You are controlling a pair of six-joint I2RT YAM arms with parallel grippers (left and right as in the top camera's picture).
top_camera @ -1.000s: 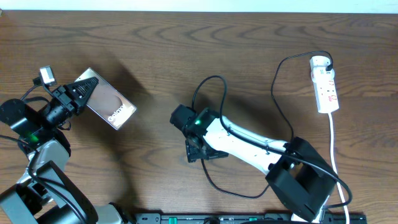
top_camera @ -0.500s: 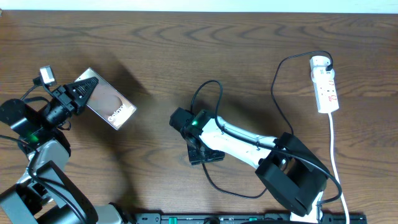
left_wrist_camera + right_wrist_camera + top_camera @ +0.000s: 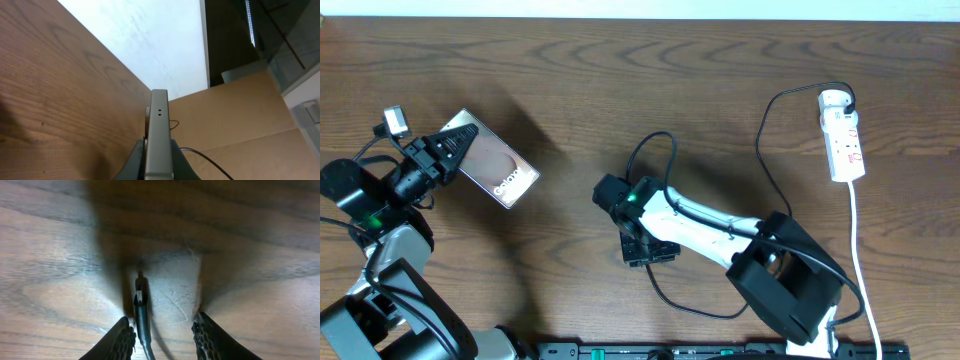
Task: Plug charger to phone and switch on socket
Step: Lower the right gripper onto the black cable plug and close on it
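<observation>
While the right arm has crept lower over the worktop (image 3: 620, 60), overhead shows the phone (image 3: 498, 170) unmoved in the left jaws and the socket (image 3: 844, 140) untouched. Left wrist: phone (image 3: 159, 140) clamped edge-on. Right wrist: right jaws open, straddling the charger (image 3: 141, 310) tip, so pickup looks next.

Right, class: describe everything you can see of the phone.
The phone is a thin, glossy rectangular slab. Its face reflects brownish, with white "Galaxy" lettering near its free end, and its narrow grey edge shows two small holes. The left gripper clamps one short end, holding it diagonally at the left of the wooden table. It is held up clear of the table.
</observation>
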